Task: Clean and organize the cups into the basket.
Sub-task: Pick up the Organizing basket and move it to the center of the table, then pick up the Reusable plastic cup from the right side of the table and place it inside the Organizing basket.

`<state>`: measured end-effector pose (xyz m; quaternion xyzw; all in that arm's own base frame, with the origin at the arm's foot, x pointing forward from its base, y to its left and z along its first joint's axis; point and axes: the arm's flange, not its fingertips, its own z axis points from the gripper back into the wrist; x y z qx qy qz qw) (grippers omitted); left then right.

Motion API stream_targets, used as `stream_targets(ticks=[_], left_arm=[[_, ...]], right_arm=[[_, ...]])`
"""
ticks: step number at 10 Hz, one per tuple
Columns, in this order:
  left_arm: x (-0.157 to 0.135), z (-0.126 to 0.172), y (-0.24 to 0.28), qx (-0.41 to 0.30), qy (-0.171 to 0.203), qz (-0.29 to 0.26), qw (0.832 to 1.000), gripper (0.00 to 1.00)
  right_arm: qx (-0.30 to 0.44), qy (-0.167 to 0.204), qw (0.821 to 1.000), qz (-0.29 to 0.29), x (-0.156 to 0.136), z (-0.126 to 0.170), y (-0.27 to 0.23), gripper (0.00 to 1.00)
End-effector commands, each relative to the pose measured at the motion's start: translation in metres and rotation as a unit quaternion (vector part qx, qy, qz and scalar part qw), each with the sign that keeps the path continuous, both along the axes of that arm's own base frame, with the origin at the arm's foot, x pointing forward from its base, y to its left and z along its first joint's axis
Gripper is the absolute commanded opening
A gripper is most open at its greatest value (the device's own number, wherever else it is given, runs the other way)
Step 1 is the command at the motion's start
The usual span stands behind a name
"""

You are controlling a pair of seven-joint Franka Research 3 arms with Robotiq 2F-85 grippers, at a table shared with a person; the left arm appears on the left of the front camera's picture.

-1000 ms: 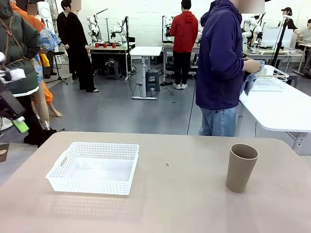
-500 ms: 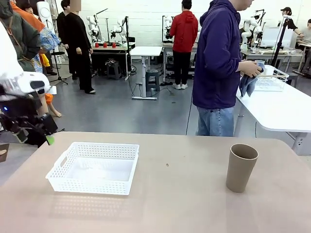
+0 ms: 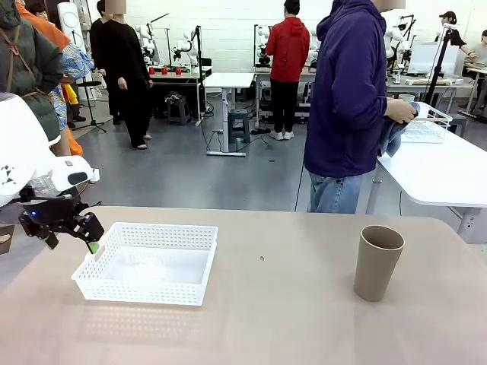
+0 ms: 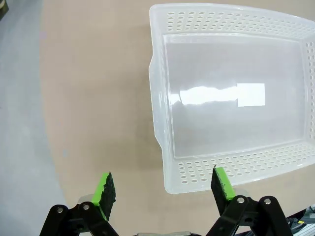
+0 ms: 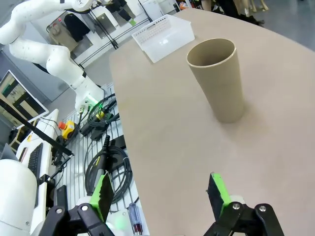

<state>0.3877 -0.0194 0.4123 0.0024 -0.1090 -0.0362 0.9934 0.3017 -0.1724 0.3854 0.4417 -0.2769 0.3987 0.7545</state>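
Note:
One beige cup (image 3: 378, 262) stands upright on the right of the tan table, and it rises ahead of my right gripper (image 5: 160, 191) as the cup (image 5: 219, 81). That gripper is open, hovering short of the cup with nothing between its fingers. The white lattice basket (image 3: 87, 275) lies empty on the left of the table. My left gripper (image 3: 71, 243) hangs open just off the basket's left end, above the table. From the left wrist, the basket's wall (image 4: 157, 98) runs ahead of the open gripper (image 4: 163, 184), whose right finger is over the near corner.
A person in a purple hoodie (image 3: 346, 99) stands beyond the far edge, turned to a neighbouring white table (image 3: 441, 171) and holding a blue-grey cloth (image 3: 392, 133) by a wire basket (image 3: 422, 122). Bare tabletop lies between basket and cup. Cables and equipment sit off the table's near side.
My left arm has come down from the upper left to the basket's left end. The person has shifted slightly at the other table. Cup and basket have not moved.

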Motion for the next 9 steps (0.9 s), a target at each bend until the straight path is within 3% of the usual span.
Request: stream_targets(ticks=[1, 4, 6, 9], left_arm=[[-0.002, 0.005, 0.000, 0.003, -0.003, 0.000, 1.000, 1.00], [-0.002, 0.005, 0.000, 0.003, -0.003, 0.000, 1.000, 1.00], [0.004, 0.004, 0.006, -0.004, -0.009, 0.004, 1.000, 1.00], [0.004, -0.003, -0.009, -0.002, -0.019, -0.018, 1.000, 1.00]], right_arm=[[0.001, -0.004, 1.000, 0.001, 0.000, 0.001, 0.000, 1.00], [0.000, 0.000, 1.000, 0.000, 0.000, 0.000, 0.000, 1.00], [0.038, -0.047, 0.998, 0.031, 0.029, -0.013, 0.007, 1.00], [0.027, -0.065, 0.997, 0.016, 0.070, -0.042, 0.024, 1.00]])
